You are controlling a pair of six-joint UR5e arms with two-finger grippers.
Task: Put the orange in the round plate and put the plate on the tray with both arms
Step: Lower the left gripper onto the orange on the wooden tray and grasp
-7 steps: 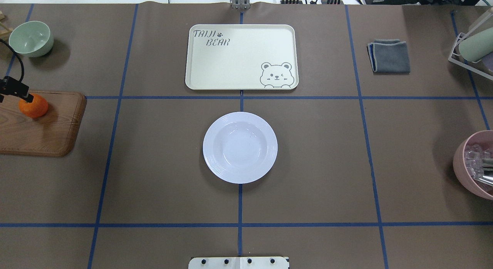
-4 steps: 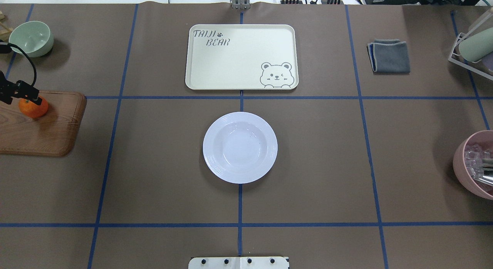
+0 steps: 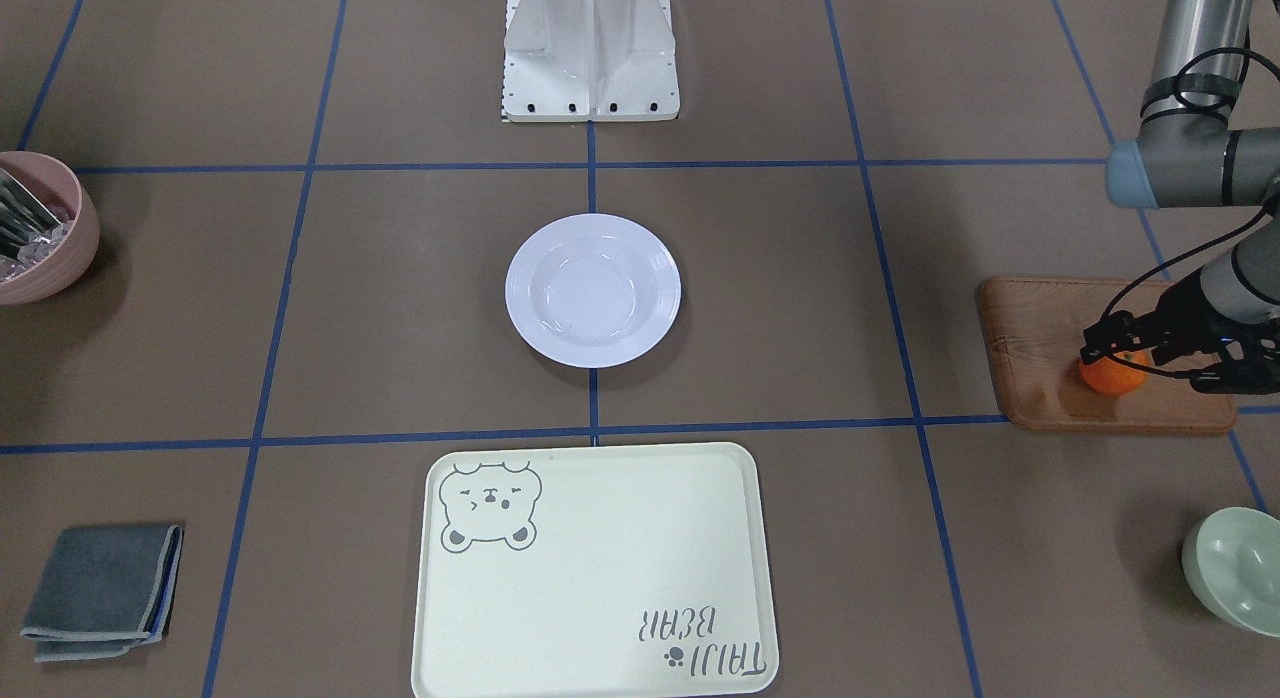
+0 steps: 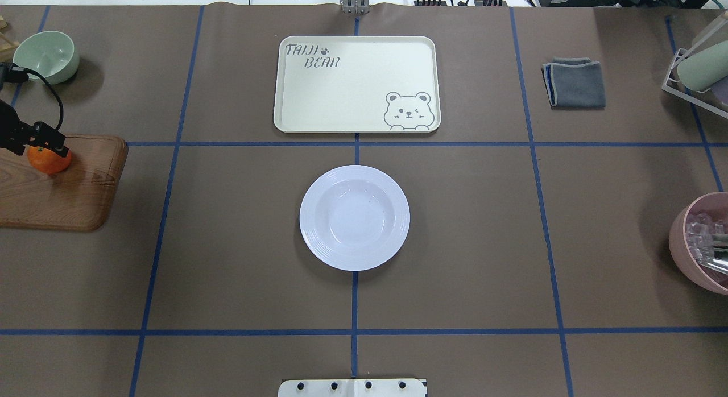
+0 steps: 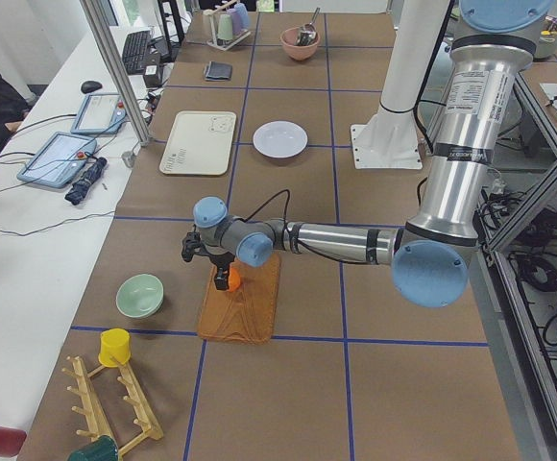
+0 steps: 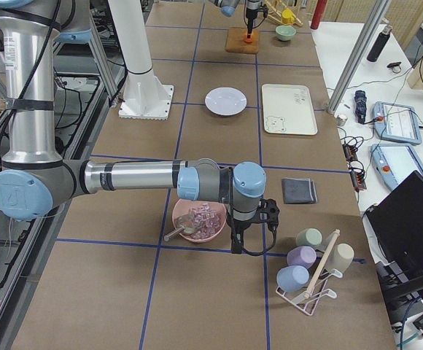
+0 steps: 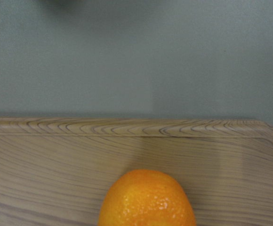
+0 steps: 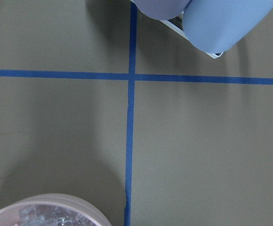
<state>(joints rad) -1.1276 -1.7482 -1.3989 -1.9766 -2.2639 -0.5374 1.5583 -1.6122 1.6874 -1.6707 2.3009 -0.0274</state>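
The orange (image 4: 51,162) rests on a brown wooden board (image 4: 68,198) at the table's far left, and it also fills the bottom of the left wrist view (image 7: 147,200). My left gripper (image 3: 1112,350) hangs just over the orange (image 3: 1112,378), covering its top; its fingers are open. The white round plate (image 4: 354,218) sits empty at the table's centre. Behind it lies the cream bear tray (image 4: 356,84), also empty. My right gripper (image 6: 237,244) shows only in the right side view, beside a pink bowl, and its state cannot be told.
A pale green bowl (image 4: 45,56) stands behind the board. A folded grey cloth (image 4: 574,83) lies right of the tray. A pink bowl (image 4: 702,243) holding clear pieces and a cup rack (image 4: 697,73) sit at the right edge. The robot's base (image 3: 590,48) is at the near edge.
The left gripper has come down a little closer to the orange. The orange, plate and tray have not moved.
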